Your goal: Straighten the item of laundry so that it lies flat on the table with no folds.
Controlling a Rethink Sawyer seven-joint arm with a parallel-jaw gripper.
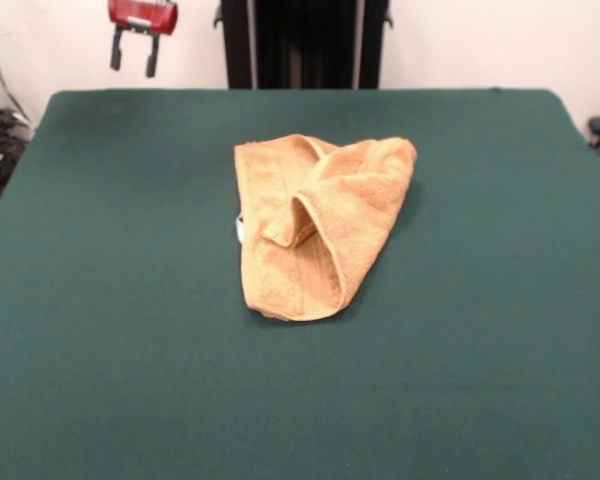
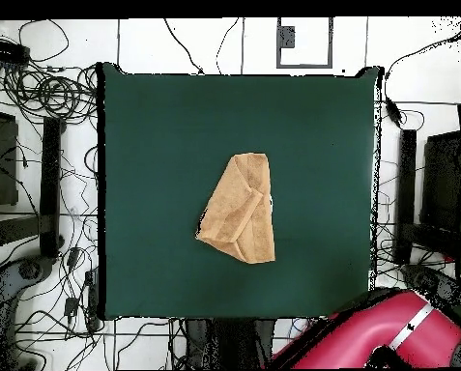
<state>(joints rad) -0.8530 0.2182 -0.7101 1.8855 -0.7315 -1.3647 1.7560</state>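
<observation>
Golden-tan terry towel [image 1: 315,225] lies near the centre of the dark green table [image 1: 130,330], crumpled and doubled over itself; in the front view one flap is folded across the middle, its hemmed edge making a raised loop, and a rounded corner points toward the lower part of the frame. Small white tag [image 1: 239,228] peeks out at the towel's left edge in that view. From overhead the towel [image 2: 240,209] reads as an uneven wedge, narrower at its upper end and wider at the bottom, slightly right of the tabletop's centre, with green felt [image 2: 157,145] bare on every side. Gripper [image 1: 133,52] hangs at the upper left of the front frame, above the table's far edge and well apart from the towel; red housing above, two dark fingers [image 1: 116,48] pointing down at a slant with a clear gap between them, spread and holding nothing. Overhead, a red arm segment [image 2: 388,333] curves in at the lower right corner, off the table. Cables [image 2: 41,97] lie tangled on the floor to the left of the table
</observation>
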